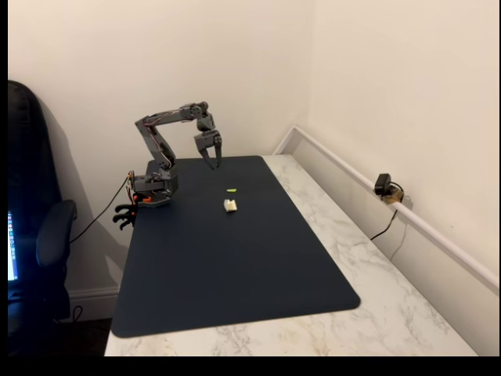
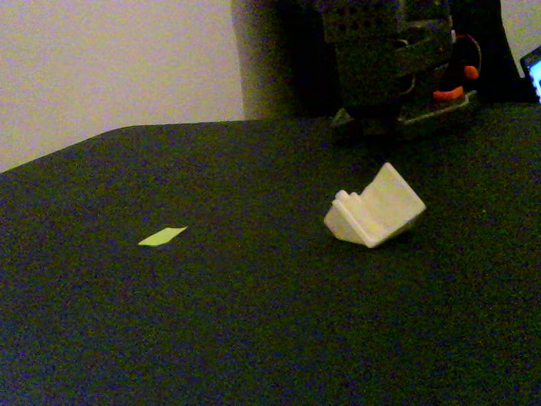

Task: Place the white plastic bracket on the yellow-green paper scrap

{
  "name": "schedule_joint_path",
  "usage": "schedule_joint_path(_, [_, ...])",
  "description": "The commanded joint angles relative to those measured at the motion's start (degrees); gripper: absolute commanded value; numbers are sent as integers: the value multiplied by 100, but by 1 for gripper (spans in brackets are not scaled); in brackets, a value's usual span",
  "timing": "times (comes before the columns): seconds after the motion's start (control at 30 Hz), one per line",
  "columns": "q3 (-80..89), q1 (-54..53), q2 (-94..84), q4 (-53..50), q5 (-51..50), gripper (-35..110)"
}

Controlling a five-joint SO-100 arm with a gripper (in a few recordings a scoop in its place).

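Looking down across your table, you have the white plastic bracket (image 1: 230, 205) lying on the dark blue mat (image 1: 235, 266), near the mat's far half and about midway across, with the yellow-green paper scrap (image 1: 232, 190) just beyond it, close but not touching. No box, tray or bin stands among these things; the mat is the only surface that bears anything, and on it rest just these two small pieces. In the low fixed view the bracket (image 2: 374, 206) sits tilted, propped on one edge with a flat face slanting upward and a small stepped lip at its left end, while the scrap (image 2: 162, 237) lies flat on the mat well to its left. Your gripper (image 1: 211, 161) hangs in the air above the mat's far edge, pointing downward, its two fingers parted by a narrow gap and nothing between them. The bracket lies nearer the camera than the gripper and slightly to its right in the high fixed view, with the scrap between the two; the gripper touches neither. Your arm's base (image 1: 153, 192) is clamped at the mat's left far corner, and in the low view part of it (image 2: 397, 76) stands behind the bracket, dark and blurred.
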State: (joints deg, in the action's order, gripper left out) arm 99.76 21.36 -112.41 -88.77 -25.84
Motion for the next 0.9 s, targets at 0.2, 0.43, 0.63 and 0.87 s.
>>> schedule_joint_path(0.2, [-1055,132,527,-308,-53,5])
schedule_joint_path(0.43, [-1169,466,1714,-387,-527,21])
schedule_joint_path(0.63, [-940,747,1714,229,-668,26])
schedule_joint_path(0.87, [-237,1169,1872,1020,-1081,35])
